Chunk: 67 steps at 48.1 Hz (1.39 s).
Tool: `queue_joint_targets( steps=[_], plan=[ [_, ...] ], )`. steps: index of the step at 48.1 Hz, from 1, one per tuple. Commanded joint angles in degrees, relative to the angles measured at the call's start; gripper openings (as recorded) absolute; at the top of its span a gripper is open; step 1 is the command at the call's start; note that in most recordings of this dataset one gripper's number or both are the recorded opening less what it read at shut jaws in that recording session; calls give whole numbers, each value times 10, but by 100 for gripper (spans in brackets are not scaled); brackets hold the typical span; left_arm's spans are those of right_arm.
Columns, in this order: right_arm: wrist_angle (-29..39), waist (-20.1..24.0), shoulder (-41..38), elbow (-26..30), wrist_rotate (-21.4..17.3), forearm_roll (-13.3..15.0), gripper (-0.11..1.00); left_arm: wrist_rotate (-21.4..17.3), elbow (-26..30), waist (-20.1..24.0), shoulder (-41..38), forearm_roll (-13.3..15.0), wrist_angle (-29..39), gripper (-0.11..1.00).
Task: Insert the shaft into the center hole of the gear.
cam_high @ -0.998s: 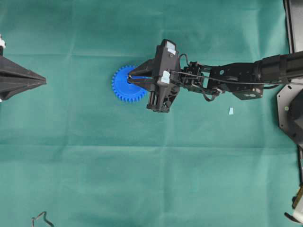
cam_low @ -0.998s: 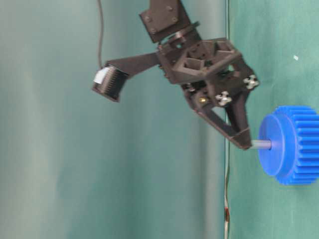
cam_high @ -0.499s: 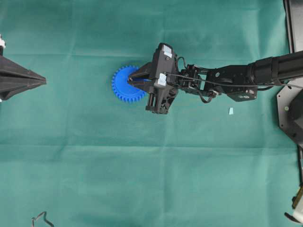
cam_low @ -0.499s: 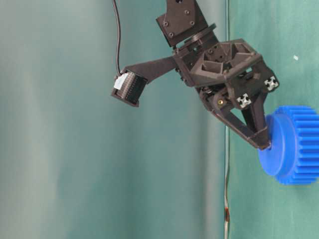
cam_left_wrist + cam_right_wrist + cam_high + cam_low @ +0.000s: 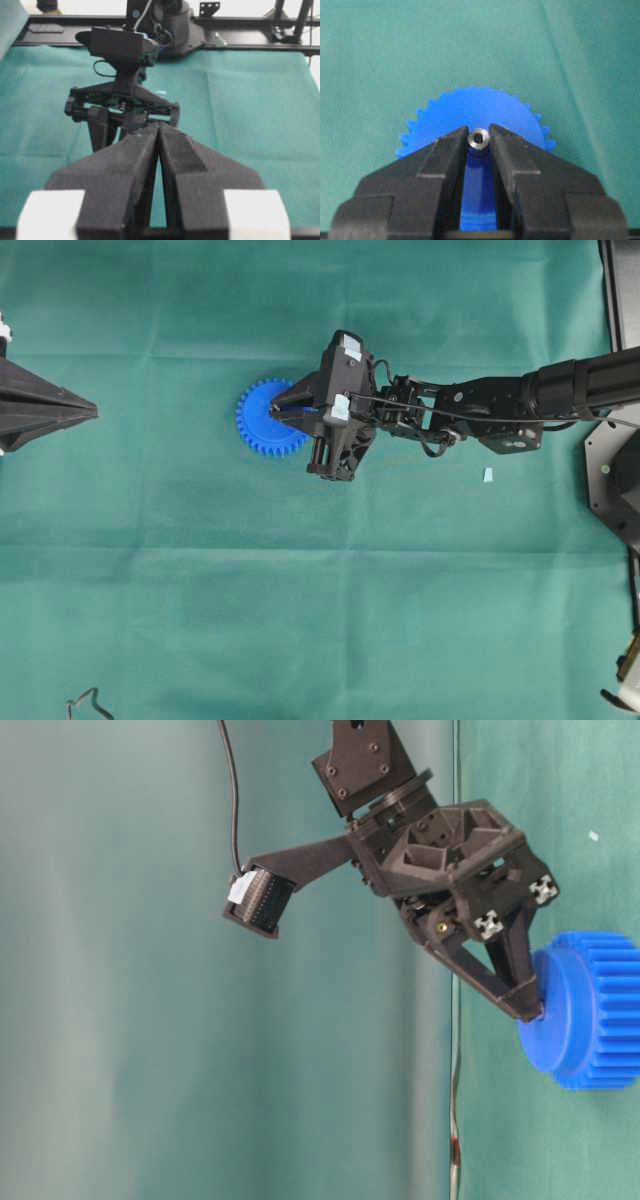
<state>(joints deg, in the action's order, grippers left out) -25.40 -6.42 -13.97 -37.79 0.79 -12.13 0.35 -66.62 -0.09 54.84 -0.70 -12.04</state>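
No readable text, brand, number or sign is showing in any view. Small white stickers on the right wrist camera housing [image 5: 347, 350] — one also appearing at table level [image 5: 240, 886] — are showing no legible print. White pads on the left gripper [image 5: 159, 131] are showing blank.

— What covers the desk?
— A green cloth [image 5: 300, 620], creased in long folds.
— Anything loose on it?
— A small pale scrap [image 5: 488, 475] on the right, and a thin bent wire [image 5: 85, 702] at the lower left edge.
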Motion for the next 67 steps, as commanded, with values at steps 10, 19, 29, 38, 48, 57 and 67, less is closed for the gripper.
queue_joint_targets(
  steps=[10,19,29,38,48,57,67],
  plan=[
    [4,-1,17,16,0,-8,54,5,12,0,-4,-2,-2,0],
    [25,-1,71,13,7,-6,95,4,12,0,-4,-2,0,0],
    [68,-1,170,3,25,5,90,4,13,-1,0,-2,0,0],
    [89,-1,258,-17,47,9,90,4,13,0,0,-2,0,0],
    [89,-1,328,-62,52,9,90,4,13,-1,1,-2,0,0],
    [90,-1,394,-113,52,6,89,4,13,0,1,-2,0,0],
    [118,0,442,-151,51,6,89,4,13,0,1,-2,0,0]
  ],
)
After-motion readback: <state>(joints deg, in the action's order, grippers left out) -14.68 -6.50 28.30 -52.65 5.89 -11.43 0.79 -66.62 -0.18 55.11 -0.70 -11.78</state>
